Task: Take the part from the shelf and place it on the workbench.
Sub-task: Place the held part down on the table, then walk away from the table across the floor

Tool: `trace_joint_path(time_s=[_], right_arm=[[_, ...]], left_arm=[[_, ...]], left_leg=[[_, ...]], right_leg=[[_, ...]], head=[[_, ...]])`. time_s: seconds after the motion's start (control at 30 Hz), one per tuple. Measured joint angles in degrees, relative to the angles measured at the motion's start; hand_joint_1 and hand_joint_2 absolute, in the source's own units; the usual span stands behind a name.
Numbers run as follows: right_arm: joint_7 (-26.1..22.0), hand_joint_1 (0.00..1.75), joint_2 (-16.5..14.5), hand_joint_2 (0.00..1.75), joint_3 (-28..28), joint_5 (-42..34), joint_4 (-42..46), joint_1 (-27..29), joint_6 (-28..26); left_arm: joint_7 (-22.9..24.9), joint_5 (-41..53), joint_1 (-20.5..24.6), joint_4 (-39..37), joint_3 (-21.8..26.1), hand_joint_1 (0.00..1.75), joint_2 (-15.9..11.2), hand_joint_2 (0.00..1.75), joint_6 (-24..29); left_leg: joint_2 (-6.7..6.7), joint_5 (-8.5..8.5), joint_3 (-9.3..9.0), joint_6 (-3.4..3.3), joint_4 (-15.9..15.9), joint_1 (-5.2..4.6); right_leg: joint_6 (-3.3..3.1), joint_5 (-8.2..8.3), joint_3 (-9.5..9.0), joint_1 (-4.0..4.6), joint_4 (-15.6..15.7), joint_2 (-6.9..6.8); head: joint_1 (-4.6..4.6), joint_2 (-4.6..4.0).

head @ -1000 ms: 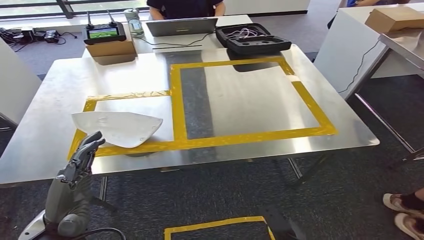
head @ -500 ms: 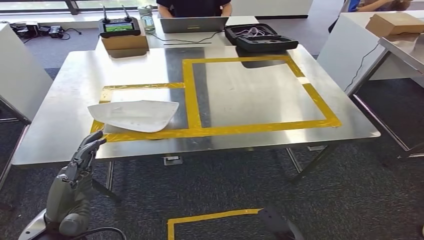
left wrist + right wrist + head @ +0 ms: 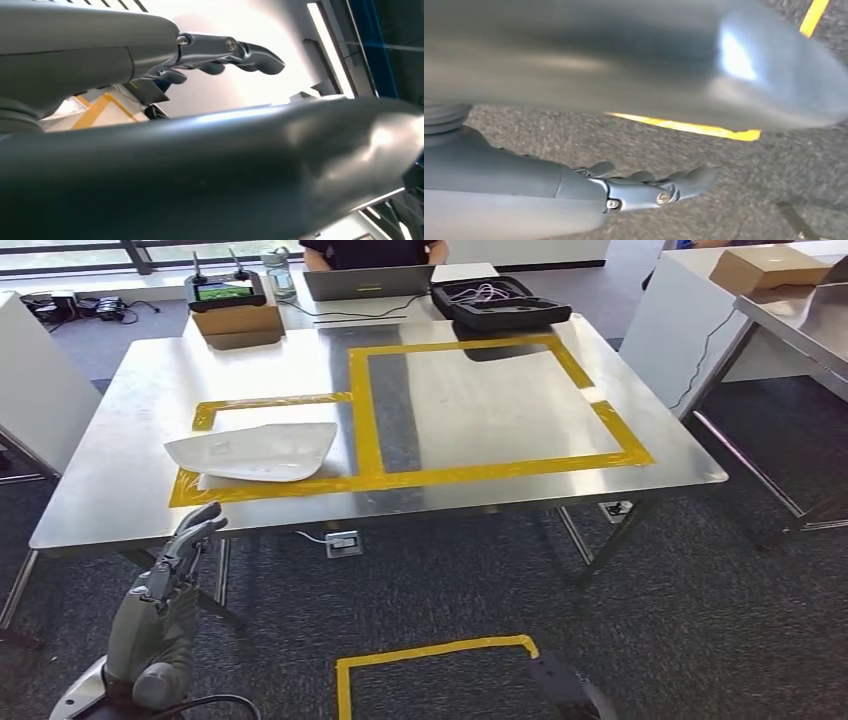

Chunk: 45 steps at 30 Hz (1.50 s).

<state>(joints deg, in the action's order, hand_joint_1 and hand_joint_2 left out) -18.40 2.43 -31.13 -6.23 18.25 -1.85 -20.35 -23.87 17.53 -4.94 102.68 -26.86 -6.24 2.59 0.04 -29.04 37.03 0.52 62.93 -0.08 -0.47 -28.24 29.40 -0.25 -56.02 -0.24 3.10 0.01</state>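
A: Where's the part?

B: The white part [image 3: 255,451] lies flat on the steel table [image 3: 130,410], inside the small yellow-taped box [image 3: 270,400].

A: And the hands?

B: The left hand [image 3: 185,545] hangs below the table edge, fingers apart, holding nothing; the right hand [image 3: 644,185] is likewise empty above carpet. Best practice: withdraw without nudging the part.

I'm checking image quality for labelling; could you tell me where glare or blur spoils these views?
Head view: sharp, soft sheen on the steel workbench. Left wrist view: background blown out white behind the left hand. Right wrist view: smeared with blur around the right hand.
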Motion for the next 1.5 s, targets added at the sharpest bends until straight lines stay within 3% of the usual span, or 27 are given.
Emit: trace_joint_path(time_s=[0.07, 0.1, 0.13, 0.2, 0.27, 0.3, 0.33, 0.4, 0.43, 0.47, 0.57, 0.6, 0.63, 0.67, 0.73, 0.8, 0.83, 0.93, 1.0, 1.07, 1.1, 1.17, 1.23, 1.3, 1.33, 1.4, 1.5], right_arm=[[0.01, 0.0, -0.04, 0.0, 0.01, -0.03, 0.0, 0.03, 0.0], [0.01, 0.0, -0.07, 0.0, 0.01, -0.03, 0.0, 0.06, 0.0], [0.02, 0.0, -0.08, 0.0, 0.01, 0.02, 0.0, 0.07, 0.0], [0.05, 0.0, -0.1, 0.0, 0.01, 0.21, 0.0, 0.11, 0.0], [0.15, 0.0, -0.1, 0.0, 0.01, 0.44, 0.0, 0.28, -0.08], [0.18, 0.0, -0.1, 0.0, 0.01, 0.53, 0.0, 0.41, -0.13], [0.22, 0.0, -0.09, 0.0, 0.01, 0.6, 0.0, 0.57, -0.17], [0.26, 0.0, -0.08, 0.0, 0.01, 0.64, -0.01, 0.95, -0.23], [0.3, 0.0, -0.07, 0.0, 0.0, 0.63, -0.02, 1.19, -0.27], [0.31, 0.0, -0.05, 0.0, -0.01, 0.61, -0.02, 1.41, -0.31], [0.34, 0.0, 0.03, 0.0, -0.04, 0.57, -0.02, 1.76, -0.32], [0.35, 0.0, 0.06, 0.0, -0.04, 0.57, -0.02, 1.8, -0.33], [0.37, 0.0, 0.08, 0.0, -0.04, 0.57, -0.02, 1.83, -0.33], [0.42, 0.0, 0.09, 0.0, -0.04, 0.57, -0.02, 1.86, -0.36], [0.54, 0.0, 0.15, 0.0, -0.04, 0.52, -0.02, 1.84, -0.44], [0.56, 0.0, 0.27, 0.0, -0.04, 0.45, -0.02, 1.75, -0.46], [0.55, 0.0, 0.33, 0.0, -0.04, 0.45, -0.02, 1.7, -0.31], [0.58, 0.0, 0.34, 0.0, -0.07, 0.88, -0.02, 1.6, 0.8], [0.58, 0.0, 0.32, 0.0, -0.21, 1.34, -0.02, 1.43, 1.6], [0.72, 0.0, 0.31, 0.0, -0.42, 1.58, -0.02, 1.36, 2.09], [0.79, 0.0, 0.31, 0.0, -0.48, 1.63, -0.02, 1.4, 2.21], [0.86, 0.0, 0.32, 0.0, -0.52, 1.68, -0.02, 1.52, 2.28], [0.85, 0.0, 0.34, 0.0, -0.53, 1.7, -0.02, 1.62, 2.37], [0.85, 0.0, 0.34, 0.0, -0.54, 1.7, -0.02, 1.65, 2.58], [0.86, 0.0, 0.35, 0.0, -0.54, 1.69, -0.02, 1.66, 2.73], [0.91, 0.0, 0.37, 0.0, -0.55, 1.66, -0.02, 1.67, 3.02], [1.01, 0.0, 0.39, 0.0, -0.59, 1.3, -0.03, 1.84, 3.49]], left_arm=[[0.33, 0.0, 0.15, -0.26, -0.1, 0.0, -0.02, 0.0, -0.02], [0.46, 0.0, 0.16, -0.4, -0.11, 0.0, -0.03, 0.0, -0.04], [0.59, -0.01, 0.16, -0.51, -0.13, 0.0, -0.04, 0.0, -0.13], [0.87, -0.02, 0.17, -0.63, -0.15, 0.0, -0.05, 0.0, -0.49], [1.09, -0.15, 0.2, -0.69, -0.2, 0.0, -0.05, 0.0, -0.94], [1.18, -0.32, 0.19, -0.74, -0.27, 0.0, -0.07, 0.0, -1.11], [1.24, -0.51, 0.17, -0.83, -0.36, 0.0, -0.09, 0.0, -1.31], [1.32, -0.9, 0.12, -1.04, -0.6, 0.0, -0.14, 0.0, -1.63], [1.32, -1.0, 0.13, -1.15, -0.7, 0.0, -0.14, 0.0, -1.74], [1.32, -1.06, 0.15, -1.22, -0.82, 0.0, -0.14, 0.0, -1.78], [1.32, -1.08, 0.14, -1.47, -1.1, 0.0, -0.15, 0.0, -1.79], [1.32, -1.09, 0.13, -1.6, -1.13, 0.0, -0.16, 0.0, -1.8], [1.32, -1.13, 0.12, -1.73, -1.14, 0.0, -0.16, 0.0, -1.83], [1.32, -1.18, 0.12, -1.84, -1.15, 0.0, -0.16, 0.0, -1.84], [1.32, -1.42, 0.16, -1.97, -1.16, 0.0, -0.16, 0.0, -1.87], [1.41, -1.68, 0.24, -2.02, -1.16, 0.0, -0.15, 0.0, -1.8], [1.47, -1.75, 0.25, -2.04, -1.16, 0.0, -0.14, 0.0, -1.61], [1.68, -1.97, 0.19, -2.1, -1.16, 0.0, -0.26, 0.0, -0.15], [1.73, -2.46, 0.07, -2.13, -1.15, 0.0, -0.51, 0.0, 1.03], [1.75, -3.05, -0.19, -2.26, -1.13, 0.0, -0.84, 0.0, 1.91], [1.75, -3.31, -0.36, -2.35, -1.11, 0.0, -0.99, 0.0, 2.21], [1.75, -3.6, -0.71, -2.59, -1.09, 0.0, -1.21, 0.0, 2.59], [1.75, -3.72, -0.89, -2.74, -1.07, 0.0, -1.33, 0.0, 2.8], [1.75, -3.8, -0.92, -2.78, -1.07, 0.0, -1.4, 0.0, 3.0], [1.72, -3.83, -0.94, -2.79, -1.07, 0.0, -1.43, 0.0, 3.11], [1.65, -3.96, -0.99, -2.83, -1.07, 0.0, -1.48, 0.0, 3.4], [1.58, -4.14, -1.01, -2.94, -1.07, 0.0, -1.51, 0.0, 3.75]], left_leg=[[0.0, -4.95, 1.88, 0.63, 7.2, 0.29], [0.0, -5.89, 2.21, 0.87, 9.93, 0.43], [0.0, -5.48, 1.72, 1.03, 10.94, 0.55], [0.01, -2.55, -2.24, 1.23, 6.97, 0.79], [-0.11, -1.85, -7.66, 1.0, -0.72, 0.79], [-0.21, -2.25, -9.24, 0.62, -3.43, 0.71], [-0.33, -2.77, -9.79, 0.11, -4.76, 0.54], [-0.33, -2.23, -9.16, -1.08, -5.01, 0.37], [-0.25, -1.74, -8.75, -1.65, -5.02, 0.36], [-0.14, -1.17, -8.22, -2.15, -5.1, 0.41], [0.01, 0.61, -6.03, -2.83, -5.09, 0.36], [0.03, 1.23, -5.24, -2.86, -5.04, 0.3], [0.04, 1.82, -4.47, -2.83, -4.97, 0.24], [0.05, 2.37, -3.75, -2.76, -4.89, 0.19], [0.06, 3.25, -2.62, -2.52, -4.71, 0.14], [0.08, 4.01, -2.05, -2.02, -4.62, 0.04], [0.1, 4.4, -1.95, -1.67, -4.67, 0.04], [0.08, 5.0, -1.66, -0.55, -4.72, 0.12], [-0.02, 1.97, -0.36, 0.05, -1.6, 0.19], [-0.05, -3.12, 1.93, 0.59, 5.41, 0.36], [-0.04, -4.75, 2.83, 0.8, 8.67, 0.39], [-0.04, -5.24, 2.99, 0.99, 11.48, 0.44], [-0.03, -2.96, -0.31, 0.96, 7.5, 0.53], [-0.04, -1.12, -5.67, 0.65, -0.49, 0.5], [-0.09, -0.76, -7.41, 0.36, -3.31, 0.4], [-0.21, -0.88, -8.05, -0.34, -5.08, 0.23], [-0.26, -0.63, -7.57, -1.0, -5.51, 0.2]], right_leg=[[-0.13, 1.14, 1.56, -0.02, -0.11, -0.04], [-0.07, 1.71, 2.41, -0.04, -0.22, -0.07], [0.06, 2.24, 3.25, -0.08, -0.39, -0.1], [0.46, 3.11, 4.88, -0.25, -0.95, -0.14], [1.11, 3.79, 6.14, -0.3, -1.7, -0.11], [1.48, 4.11, 6.46, -0.27, -1.95, -0.09], [1.87, 4.48, 6.63, -0.25, -2.05, -0.08], [2.68, 5.08, 6.77, -0.44, -1.97, -0.05], [3.04, 4.51, 7.05, -0.58, -2.36, 0.0], [3.36, 2.9, 7.59, -0.68, -3.66, 0.04], [3.9, -5.11, 10.5, -0.71, -13.31, 0.09], [3.94, -6.39, 11.02, -0.69, -16.41, 0.1], [3.9, -6.36, 10.74, -0.66, -17.97, 0.1], [3.77, -5.23, 9.4, -0.61, -17.47, 0.11], [3.14, -2.61, 3.89, -0.41, -10.72, 0.12], [2.38, -2.42, -1.23, -0.04, -2.96, 0.12], [2.05, -2.79, -2.36, 0.16, -0.93, 0.12], [0.99, -1.95, -2.0, 0.15, -0.02, 0.01], [0.27, -0.85, -1.18, -0.18, 0.32, -0.13], [0.0, 0.01, -0.02, -0.18, 0.17, -0.23], [0.01, 0.34, 0.52, -0.17, 0.06, -0.29], [0.1, 0.84, 1.42, -0.17, -0.19, -0.39], [0.3, 1.2, 2.2, -0.19, -0.55, -0.42], [0.68, 1.49, 2.94, -0.19, -1.14, -0.41], [0.93, 1.62, 3.17, -0.16, -1.37, -0.39], [1.47, 1.81, 3.49, -0.03, -1.61, -0.35], [0.68, 1.79, 3.66, 0.07, -1.41, -0.31]], head=[[0.04, -0.01], [0.04, -0.01], [0.04, 0.0], [0.03, 0.01], [0.03, 0.01], [0.05, 0.0], [0.03, 0.0], [0.02, -0.01], [-0.05, -0.01], [-0.09, -0.01], [-0.2, -0.01], [-0.2, 0.0], [-0.2, 0.0], [-0.21, 0.01], [-0.2, 0.01], [-0.19, -0.01], [-0.19, -0.01], [-0.18, 0.01], [-0.13, 0.01], [-0.08, -0.01], [-0.08, -0.01], [-0.08, -0.01], [-0.08, -0.01], [-0.09, 0.0], [-0.09, 0.0], [-0.1, 0.01], [-0.14, 0.01]])
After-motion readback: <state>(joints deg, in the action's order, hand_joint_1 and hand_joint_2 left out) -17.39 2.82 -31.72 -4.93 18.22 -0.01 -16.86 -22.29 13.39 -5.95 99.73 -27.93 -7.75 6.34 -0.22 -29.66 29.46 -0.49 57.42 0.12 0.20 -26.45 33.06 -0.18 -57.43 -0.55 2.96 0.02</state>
